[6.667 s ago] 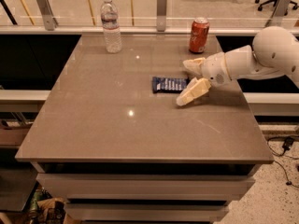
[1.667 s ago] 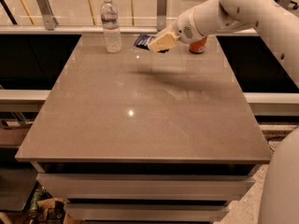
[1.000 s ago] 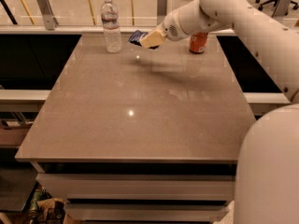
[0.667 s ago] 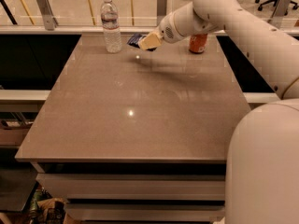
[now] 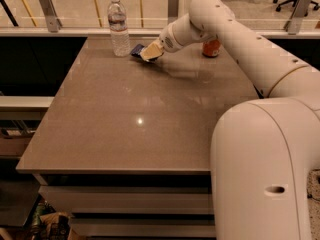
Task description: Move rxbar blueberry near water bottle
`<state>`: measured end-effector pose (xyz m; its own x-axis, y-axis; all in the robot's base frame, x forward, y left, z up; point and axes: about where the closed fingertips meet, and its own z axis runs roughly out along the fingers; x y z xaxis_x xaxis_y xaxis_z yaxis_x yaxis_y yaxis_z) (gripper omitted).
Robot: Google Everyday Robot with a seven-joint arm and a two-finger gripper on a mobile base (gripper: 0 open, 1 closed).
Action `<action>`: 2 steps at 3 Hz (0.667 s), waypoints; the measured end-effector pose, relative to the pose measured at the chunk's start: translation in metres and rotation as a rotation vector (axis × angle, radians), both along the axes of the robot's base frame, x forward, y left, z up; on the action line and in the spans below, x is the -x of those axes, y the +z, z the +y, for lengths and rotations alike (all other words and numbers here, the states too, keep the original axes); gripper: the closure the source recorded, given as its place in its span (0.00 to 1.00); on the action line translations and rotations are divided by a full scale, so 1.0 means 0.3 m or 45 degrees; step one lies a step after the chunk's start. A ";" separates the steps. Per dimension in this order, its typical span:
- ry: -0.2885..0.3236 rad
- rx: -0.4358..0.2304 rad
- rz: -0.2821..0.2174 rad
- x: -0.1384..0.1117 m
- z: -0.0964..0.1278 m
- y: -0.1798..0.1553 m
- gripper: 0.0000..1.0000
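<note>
The water bottle stands upright at the far left of the table, clear with a white cap. My gripper is just to its right, low over the table top, shut on the rxbar blueberry. Only the dark blue left end of the bar shows past the tan fingers. The bar's end lies a short way from the bottle's base. I cannot tell whether the bar touches the table.
A red soda can stands at the far edge, partly hidden behind my arm. My white arm spans the right side of the grey table. A railing and glass run behind the table's far edge.
My gripper carried the bar from the table's right-middle up and left to the far edge, then lowered it beside the water bottle.
</note>
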<state>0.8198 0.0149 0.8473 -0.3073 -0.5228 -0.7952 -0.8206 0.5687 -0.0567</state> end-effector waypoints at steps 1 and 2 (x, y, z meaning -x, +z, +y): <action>0.005 0.000 0.005 0.000 0.009 -0.009 0.82; 0.009 0.000 0.009 0.000 0.018 -0.017 0.60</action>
<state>0.8198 0.0203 0.8422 -0.3092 -0.5251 -0.7929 -0.8250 0.5629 -0.0511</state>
